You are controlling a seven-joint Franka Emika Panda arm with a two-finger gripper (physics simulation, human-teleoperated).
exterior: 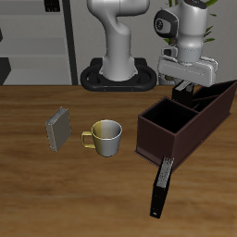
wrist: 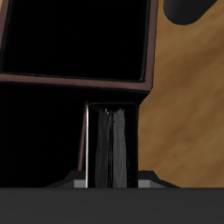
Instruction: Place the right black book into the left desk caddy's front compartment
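The left desk caddy (exterior: 155,136) is a long dark maroon box set slantwise beside the robot's base. Its rim and a dark compartment show in the wrist view (wrist: 79,84). My gripper (exterior: 189,88) hangs over the caddy's farther half and is shut on the right black book (exterior: 193,94). The book reaches down to about the height of the caddy's rim. In the wrist view my gripper (wrist: 112,175) holds the book (wrist: 112,144) edge-on, just beside a compartment's wall. I cannot tell whether the book's lower edge is inside the caddy.
A slimmer black book with a pale strip (exterior: 162,187) leans against the caddy's near end, towards the table's front edge. A yellowish mug (exterior: 106,137) and a small grey book (exterior: 59,130) stand beside the caddy. The robot's base (exterior: 118,74) is at the back.
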